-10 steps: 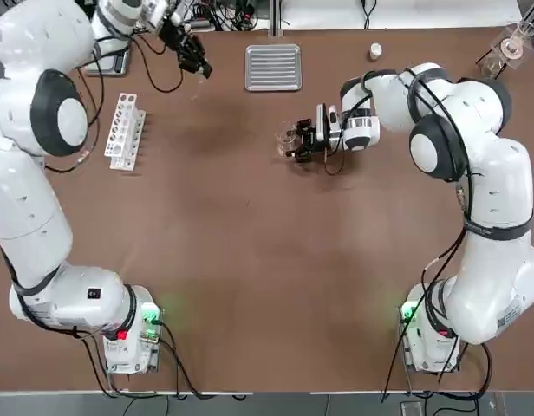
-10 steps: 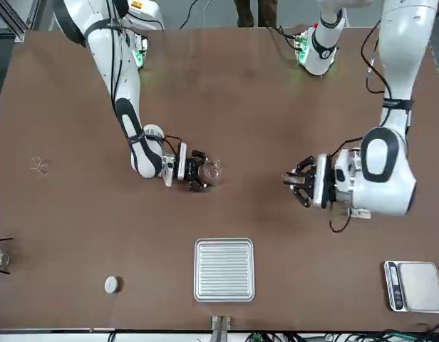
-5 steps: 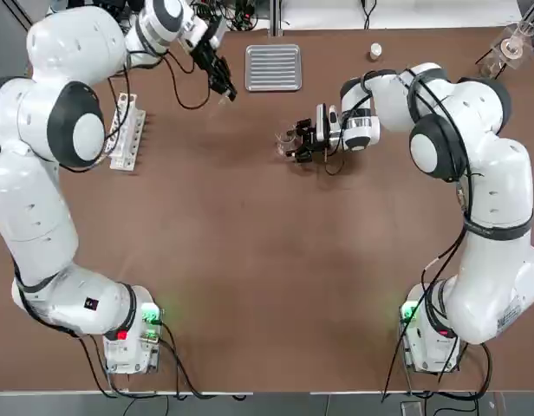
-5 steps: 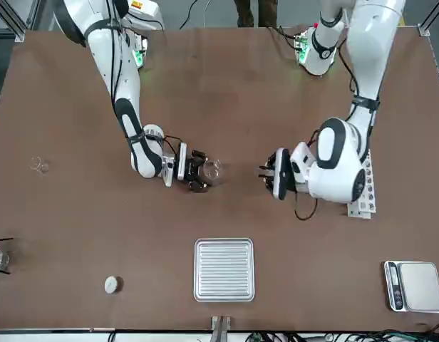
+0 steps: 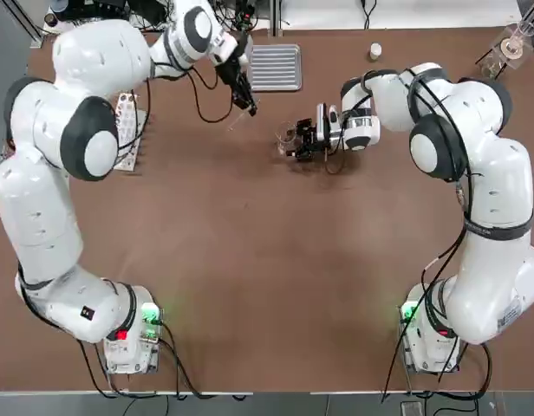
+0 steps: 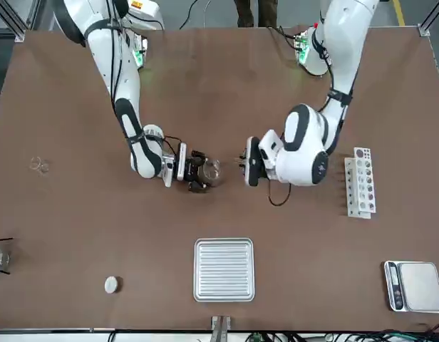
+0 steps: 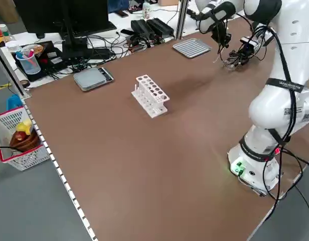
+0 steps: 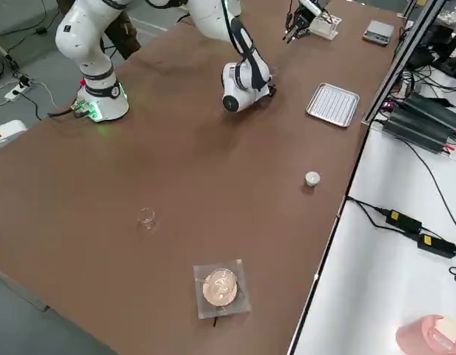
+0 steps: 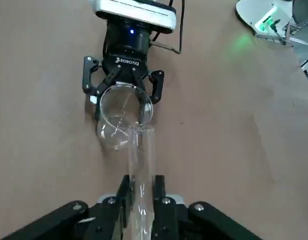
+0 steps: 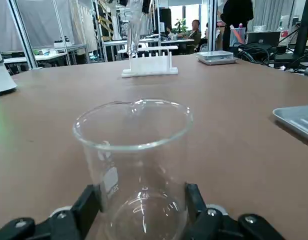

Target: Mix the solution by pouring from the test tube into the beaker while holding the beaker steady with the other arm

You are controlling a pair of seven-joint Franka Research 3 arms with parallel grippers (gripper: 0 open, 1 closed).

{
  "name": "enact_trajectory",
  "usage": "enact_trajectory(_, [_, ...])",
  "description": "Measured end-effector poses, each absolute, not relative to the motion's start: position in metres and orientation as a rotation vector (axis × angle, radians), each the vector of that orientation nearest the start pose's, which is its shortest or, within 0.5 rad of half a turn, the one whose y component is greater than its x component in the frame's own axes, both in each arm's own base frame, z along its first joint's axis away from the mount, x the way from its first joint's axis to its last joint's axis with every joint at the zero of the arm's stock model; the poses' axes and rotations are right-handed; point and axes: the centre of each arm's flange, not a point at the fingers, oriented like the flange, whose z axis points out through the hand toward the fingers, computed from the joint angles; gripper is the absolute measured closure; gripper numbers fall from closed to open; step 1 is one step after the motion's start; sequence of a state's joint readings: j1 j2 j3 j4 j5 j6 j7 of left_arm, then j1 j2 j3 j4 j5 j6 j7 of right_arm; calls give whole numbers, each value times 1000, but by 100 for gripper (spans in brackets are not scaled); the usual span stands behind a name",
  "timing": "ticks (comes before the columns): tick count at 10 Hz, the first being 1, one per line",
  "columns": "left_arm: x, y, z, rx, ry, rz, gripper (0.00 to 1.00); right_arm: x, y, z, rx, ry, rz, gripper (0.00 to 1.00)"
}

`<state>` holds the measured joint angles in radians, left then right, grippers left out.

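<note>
The beaker (image 5: 286, 139) stands upright on the brown table (image 5: 250, 260), right of the middle at the far side. My right gripper (image 5: 296, 141) is shut on its base, with a finger (image 10: 89, 205) on each side of the glass (image 10: 134, 160). My left gripper (image 5: 246, 100) hovers just left of the beaker, shut on the test tube (image 9: 141, 165). In the left wrist view the tube's open end lies close to the beaker's rim (image 9: 125, 112). In the front view the left gripper (image 6: 246, 161) faces the beaker (image 6: 211, 169) across a small gap.
A white tube rack (image 5: 126, 130) stands at the far left and a ribbed metal tray (image 5: 276, 68) at the far edge. A white cap (image 5: 375, 51) and a flask in a stand (image 5: 512, 45) sit at the far right. A scale (image 6: 414, 286) and a tiny glass vessel (image 6: 39, 165) also lie on the table.
My left arm has swung right from the far left corner toward the beaker, carrying the test tube. The right gripper and the beaker have not moved.
</note>
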<state>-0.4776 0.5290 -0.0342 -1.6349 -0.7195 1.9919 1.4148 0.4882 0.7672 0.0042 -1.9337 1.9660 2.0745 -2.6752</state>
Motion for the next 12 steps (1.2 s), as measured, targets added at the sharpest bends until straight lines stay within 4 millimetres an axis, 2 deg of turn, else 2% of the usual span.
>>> enact_trajectory(2, [559,-376,301,1803,-1800,127,78,498,320,83,-1508,-1343,-1074,23])
enact_trajectory(4, [547,-399,289,1849,-1867,62,78,498,320,83,-1508,-1343,-1074,23])
enact_trajectory(8, [551,-431,288,1913,-1872,50,78,498,320,83,-1509,-1343,-1074,23])
enact_trajectory(12, [551,-450,280,1999,-1885,26,78,498,320,83,-1509,-1343,-1074,23])
